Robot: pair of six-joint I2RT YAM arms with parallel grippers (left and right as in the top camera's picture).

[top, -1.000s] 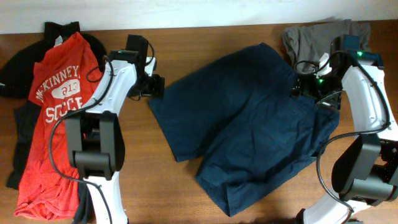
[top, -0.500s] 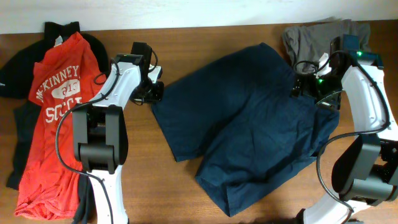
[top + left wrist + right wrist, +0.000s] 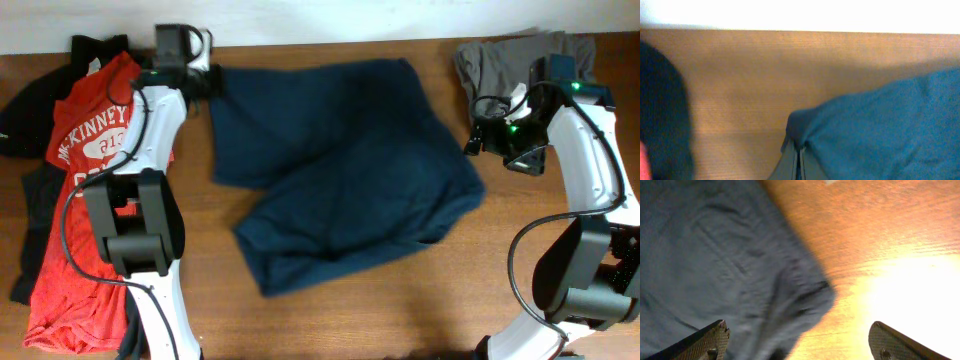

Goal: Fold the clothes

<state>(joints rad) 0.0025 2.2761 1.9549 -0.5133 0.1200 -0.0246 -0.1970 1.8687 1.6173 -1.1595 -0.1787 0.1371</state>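
The navy shorts (image 3: 340,170) lie spread across the middle of the table. My left gripper (image 3: 207,84) is at the back left, shut on a corner of them. In the left wrist view that navy cloth (image 3: 880,125) bunches up into the closed fingers (image 3: 801,162). My right gripper (image 3: 478,140) hangs open just off the shorts' right edge. Its fingers stand wide apart in the right wrist view (image 3: 802,340) over blurred blue-grey cloth (image 3: 730,265) and bare wood, gripping nothing. A red T-shirt (image 3: 85,190) lies on black pieces (image 3: 28,115) at the far left.
A grey garment (image 3: 500,58) is heaped at the back right, behind the right arm. The table's back edge meets a white wall (image 3: 800,15) just beyond the left gripper. A black garment (image 3: 662,110) shows at the left of the left wrist view.
The left gripper closed on the shorts' corner and pulled it back and left to the far edge. The shorts slid left, out from under the right gripper, which stayed put.
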